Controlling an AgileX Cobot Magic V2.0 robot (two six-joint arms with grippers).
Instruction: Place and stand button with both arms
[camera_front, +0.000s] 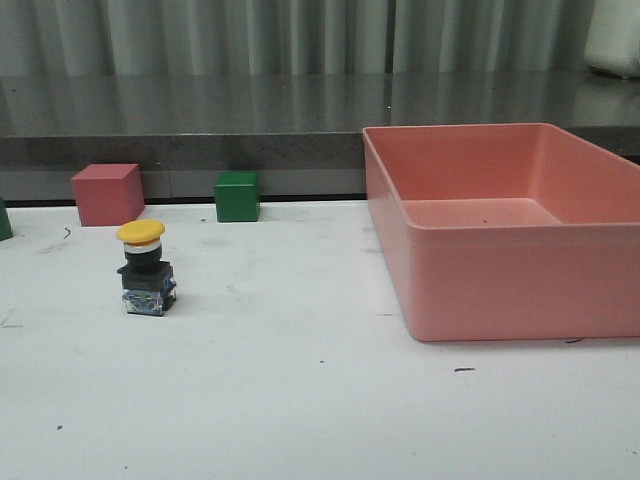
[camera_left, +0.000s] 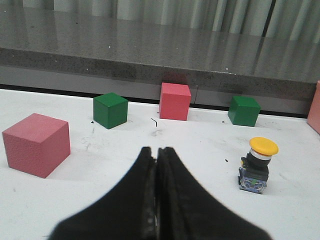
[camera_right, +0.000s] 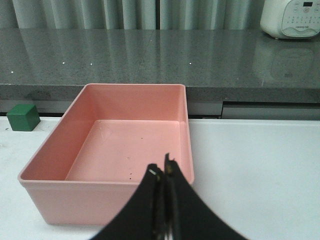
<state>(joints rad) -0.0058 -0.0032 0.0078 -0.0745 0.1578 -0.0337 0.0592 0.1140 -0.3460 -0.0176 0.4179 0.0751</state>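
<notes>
- The button (camera_front: 146, 268) is standing upright on the white table (camera_front: 300, 400), yellow cap up, well left of the pink bin (camera_front: 500, 270).
- A red cube (camera_front: 107, 194) and a green cube (camera_front: 237, 196) are sitting behind it, apart from it.
- The left gripper (camera_left: 157, 152) is holding nothing, jaws pressed together, near the button.
- The right gripper (camera_right: 164, 172) is likewise closed and empty, hovering well short of the bin's near wall.

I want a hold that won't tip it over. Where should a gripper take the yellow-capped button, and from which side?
Probably from above, fingers closing on the flat sides of the blocky base just under the black collar. The button stands upright on the white table; its rounded cap overhangs and would likely slip. The shut left gripper is the nearer one.
</notes>
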